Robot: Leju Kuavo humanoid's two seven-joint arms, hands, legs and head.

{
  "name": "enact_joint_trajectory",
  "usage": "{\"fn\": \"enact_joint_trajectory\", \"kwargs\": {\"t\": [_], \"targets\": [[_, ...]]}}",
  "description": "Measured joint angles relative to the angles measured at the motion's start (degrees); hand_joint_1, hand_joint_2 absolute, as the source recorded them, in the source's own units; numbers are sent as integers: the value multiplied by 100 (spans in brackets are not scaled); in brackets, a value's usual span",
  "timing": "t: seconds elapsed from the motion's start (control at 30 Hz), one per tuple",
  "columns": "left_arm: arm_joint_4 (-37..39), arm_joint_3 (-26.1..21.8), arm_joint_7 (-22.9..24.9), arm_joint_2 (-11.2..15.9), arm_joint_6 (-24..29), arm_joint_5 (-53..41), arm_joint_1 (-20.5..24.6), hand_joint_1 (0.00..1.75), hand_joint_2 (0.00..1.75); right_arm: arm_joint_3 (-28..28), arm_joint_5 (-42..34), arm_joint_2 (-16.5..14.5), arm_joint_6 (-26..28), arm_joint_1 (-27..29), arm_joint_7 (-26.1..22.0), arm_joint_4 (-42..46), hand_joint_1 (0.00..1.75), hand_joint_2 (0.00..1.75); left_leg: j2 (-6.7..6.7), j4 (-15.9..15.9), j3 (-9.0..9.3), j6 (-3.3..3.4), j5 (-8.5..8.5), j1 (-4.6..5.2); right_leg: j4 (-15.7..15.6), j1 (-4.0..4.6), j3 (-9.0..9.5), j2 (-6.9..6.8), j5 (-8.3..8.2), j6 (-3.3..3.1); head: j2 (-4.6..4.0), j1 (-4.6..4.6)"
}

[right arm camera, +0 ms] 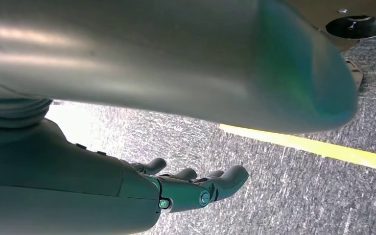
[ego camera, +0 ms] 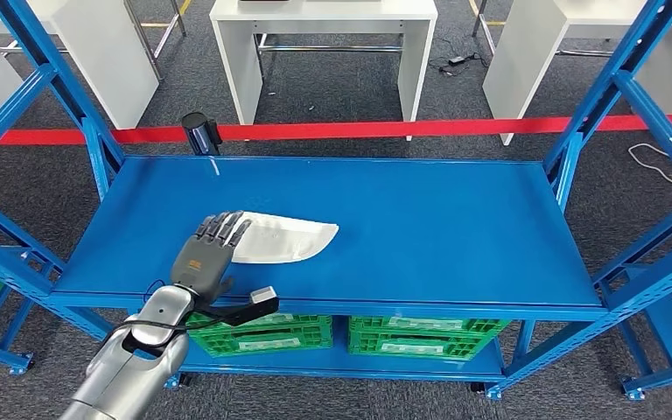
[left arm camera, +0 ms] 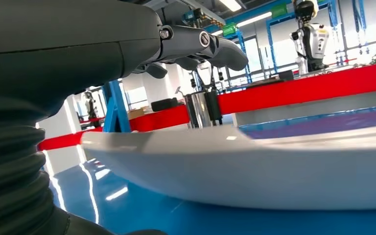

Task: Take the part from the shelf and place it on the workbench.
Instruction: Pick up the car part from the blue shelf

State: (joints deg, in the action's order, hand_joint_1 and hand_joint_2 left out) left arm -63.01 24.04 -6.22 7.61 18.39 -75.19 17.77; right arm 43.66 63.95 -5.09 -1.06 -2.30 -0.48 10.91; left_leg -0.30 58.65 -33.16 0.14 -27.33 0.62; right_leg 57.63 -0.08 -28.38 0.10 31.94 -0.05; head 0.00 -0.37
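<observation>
A flat white part (ego camera: pixel 290 238), pointed at its right end, lies on the blue shelf board (ego camera: pixel 437 227), left of the middle. My left hand (ego camera: pixel 207 255) reaches in from the front with its fingers stretched over the part's left end. Its thumb sticks out to the right by the shelf's front edge, off the part. In the left wrist view the part's pale rim (left arm camera: pixel 274 166) runs close below the fingers (left arm camera: pixel 225 51), with a gap between them. My right hand (right arm camera: pixel 196 188) hangs over grey carpet, fingers slightly curved and holding nothing.
A black cylinder (ego camera: pixel 199 133) stands at the shelf's back left corner. Red barrier tape (ego camera: pixel 402 129) runs behind the shelf. Blue uprights (ego camera: pixel 577 131) frame both ends. Green crates (ego camera: pixel 420 337) sit on the lower level. White tables (ego camera: pixel 324 35) stand beyond.
</observation>
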Motion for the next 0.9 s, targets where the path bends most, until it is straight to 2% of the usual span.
{"fn": "enact_joint_trajectory", "kwargs": {"t": [0.13, 0.17, 0.27, 0.3, 0.6, 0.9], "targets": [[295, 0, -90, -76, 96, 96, 179, 0, 175, 19, 0, 0, -7, 0, 0, 0, 0, 0, 0, 0, 0, 0, 0, 0, 0, 0, 1, 1, 0, 0, 0, -1], [368, 0, -103, -94, 131, 115, 215, 13, 175, 26, 0, 0, -7, 0, 0, 0, 0, 0, 0, 0, 0, 0, 0, 0, 0, 0, 1, 1, 0, 0, 0, -1], [617, -6, -176, -125, 231, 271, 337, 144, 175, 45, 1, 0, -8, 0, -1, 0, 0, 0, 0, 0, 0, 0, 0, 0, 0, 0, 3, 0, 0, 0, 0, 0], [703, -15, -219, -129, 248, 347, 376, 175, 175, 48, 2, 0, -8, 0, -1, 0, 0, 0, 0, 0, 0, 0, 0, 0, 0, 0, 3, 1, 0, 0, 0, 0], [1198, -240, -583, -134, 266, 810, 525, 175, 175, 116, 32, 0, 7, 2, -37, 0, 0, 0, 0, -2, 0, 0, 0, 0, 0, 1, 3, 1, 0, 0, 0, -1], [1261, -342, -692, -131, 274, 898, 510, 175, 175, 143, 82, 0, 8, 1, -76, 0, 0, 0, 0, -2, 0, 0, 0, 0, 0, 1, 5, 0, 0, 0, 0, 0]]}}
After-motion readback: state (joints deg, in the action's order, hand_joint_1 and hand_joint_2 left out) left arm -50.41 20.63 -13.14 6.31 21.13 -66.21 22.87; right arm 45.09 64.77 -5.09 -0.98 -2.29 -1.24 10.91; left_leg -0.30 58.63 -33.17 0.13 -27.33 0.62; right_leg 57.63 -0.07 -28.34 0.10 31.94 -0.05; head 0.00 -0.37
